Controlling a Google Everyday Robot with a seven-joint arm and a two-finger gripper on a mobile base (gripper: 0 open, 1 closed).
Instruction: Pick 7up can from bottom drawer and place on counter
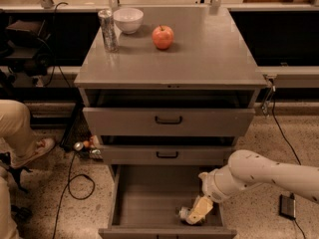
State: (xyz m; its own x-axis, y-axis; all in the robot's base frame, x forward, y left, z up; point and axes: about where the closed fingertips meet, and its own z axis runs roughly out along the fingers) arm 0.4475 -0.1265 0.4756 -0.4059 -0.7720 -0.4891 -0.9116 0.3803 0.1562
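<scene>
1. The white arm (pixel 259 173) comes in from the right edge, low down, and bends to the left over the right side wall of the open bottom drawer (pixel 144 198).
2. Its thick, rounded end section tilts down and to the left, and the cream-coloured claw (pixel 198 212) hangs from it, pointing down into the front right part of the drawer.
3. The claw's tip is low, close to the drawer floor and just behind the front wall.
4. Whether the claw is spread wide, narrow or gripping anything cannot be told from this view.
5. The soda can (pixel 184 213) lies on its side on the drawer floor, right against the claw's left side, partly covered by it.
6. Only the can's silver end and a little of its body show; its markings cannot be made out.
7. The rest of the drawer floor, to the left of the claw and behind it, is plain grey.
8. Well above the claw is the grey worktop (pixel 209 54). It carries a tall slim can (pixel 107 30), a white bowl (pixel 128 20) and a red apple (pixel 163 37), all far up and to the left of the claw.
</scene>
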